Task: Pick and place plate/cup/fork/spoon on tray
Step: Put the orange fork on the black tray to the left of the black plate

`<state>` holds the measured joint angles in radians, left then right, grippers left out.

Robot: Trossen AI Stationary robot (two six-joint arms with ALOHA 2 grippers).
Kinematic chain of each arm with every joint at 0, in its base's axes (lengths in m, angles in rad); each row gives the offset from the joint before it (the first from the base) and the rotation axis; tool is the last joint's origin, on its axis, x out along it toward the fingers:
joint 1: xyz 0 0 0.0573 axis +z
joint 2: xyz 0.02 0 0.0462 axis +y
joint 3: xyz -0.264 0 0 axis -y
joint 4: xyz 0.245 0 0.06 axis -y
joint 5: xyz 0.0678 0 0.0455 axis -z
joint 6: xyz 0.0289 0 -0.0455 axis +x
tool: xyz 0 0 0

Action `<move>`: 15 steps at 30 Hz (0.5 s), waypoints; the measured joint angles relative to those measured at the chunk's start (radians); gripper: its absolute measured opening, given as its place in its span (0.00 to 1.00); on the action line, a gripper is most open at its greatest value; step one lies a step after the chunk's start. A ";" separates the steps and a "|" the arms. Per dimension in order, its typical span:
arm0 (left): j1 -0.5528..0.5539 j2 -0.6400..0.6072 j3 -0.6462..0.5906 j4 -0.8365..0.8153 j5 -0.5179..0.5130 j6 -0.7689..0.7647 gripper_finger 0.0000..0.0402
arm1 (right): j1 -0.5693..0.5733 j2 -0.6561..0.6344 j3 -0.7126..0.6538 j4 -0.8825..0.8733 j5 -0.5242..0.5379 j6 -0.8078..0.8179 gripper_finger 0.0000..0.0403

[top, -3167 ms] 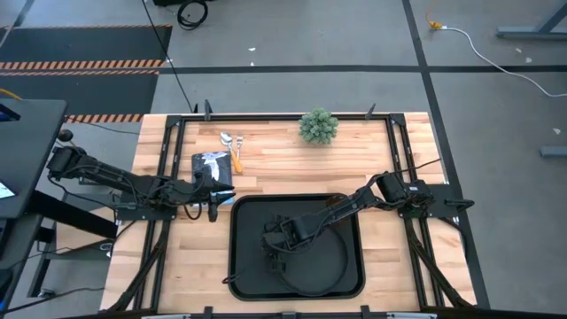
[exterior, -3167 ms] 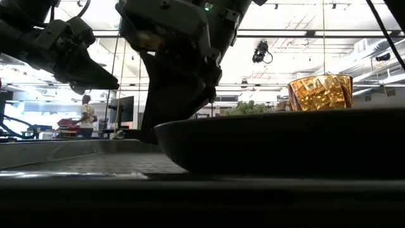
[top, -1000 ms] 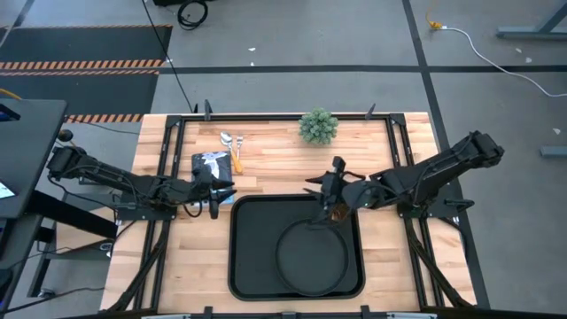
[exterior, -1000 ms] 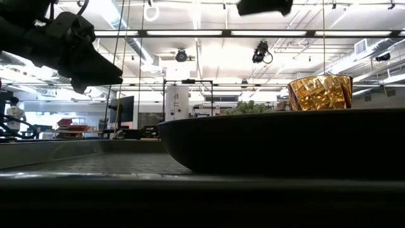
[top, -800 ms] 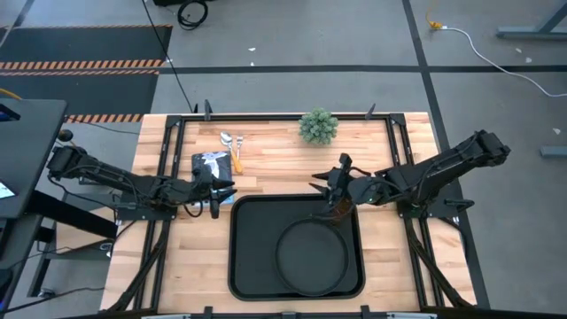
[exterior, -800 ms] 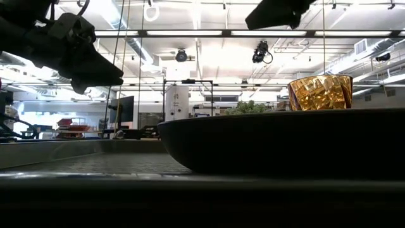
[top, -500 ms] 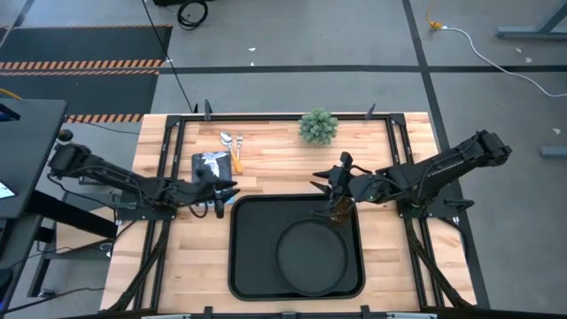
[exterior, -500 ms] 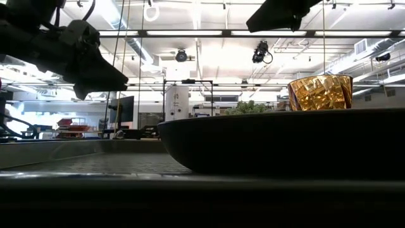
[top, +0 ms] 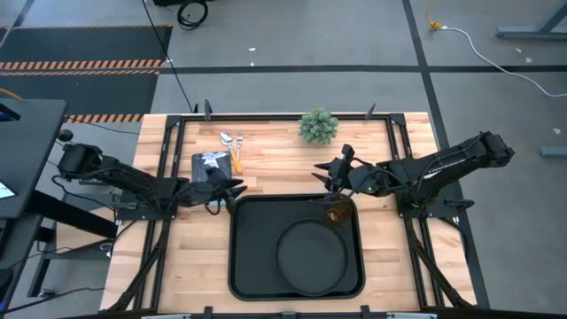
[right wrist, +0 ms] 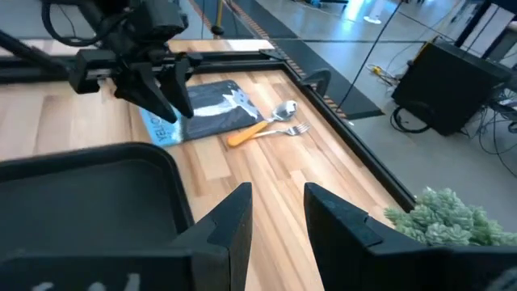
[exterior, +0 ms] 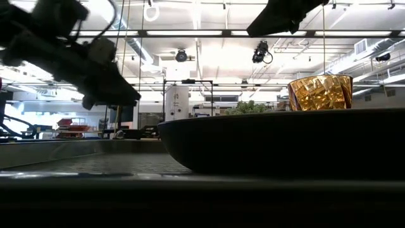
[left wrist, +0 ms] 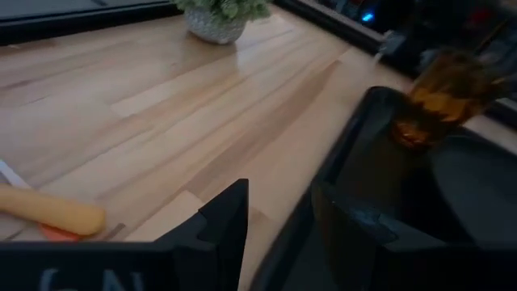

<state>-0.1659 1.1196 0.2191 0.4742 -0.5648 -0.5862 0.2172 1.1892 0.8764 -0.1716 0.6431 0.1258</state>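
The black tray (top: 241,232) lies at the table's near middle. The round black plate (top: 310,257) sits on it. The amber cup (top: 337,213) stands upright in the tray's far right corner, also in the low view (exterior: 319,92). The spoon (top: 225,139) and fork (top: 237,142) lie side by side on the wood at the far left, also in the right wrist view (right wrist: 275,121). My left gripper (top: 238,189) is open and empty by the tray's far left corner. My right gripper (top: 323,180) is open and empty just beyond the cup.
A dark blue packet (top: 210,166) lies on the wood beside the spoon's orange handle. A small green potted plant (top: 318,126) stands at the far middle. Black frame rails run along the table's left and right sides. Bare wood shows between plant and tray.
My right gripper has drawn back from the plate toward the table's far edge, leaving the cup standing on the tray. My left gripper has moved toward the table's right, up to the tray's far left corner.
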 joint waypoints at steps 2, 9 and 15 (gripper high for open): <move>0.022 0.050 0.054 -0.044 0.000 0.007 0.37 | -0.017 0.000 0.000 -0.001 -0.024 -0.020 0.30; 0.125 0.155 0.200 -0.224 0.028 0.006 0.37 | -0.038 0.002 0.000 -0.003 -0.065 -0.070 0.30; 0.226 0.157 0.200 -0.242 0.109 0.003 0.33 | -0.038 0.002 0.000 0.016 -0.065 -0.101 0.30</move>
<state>0.0603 1.2769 0.4189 0.2327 -0.4553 -0.5831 0.1787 1.1912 0.8768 -0.1557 0.5777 0.0249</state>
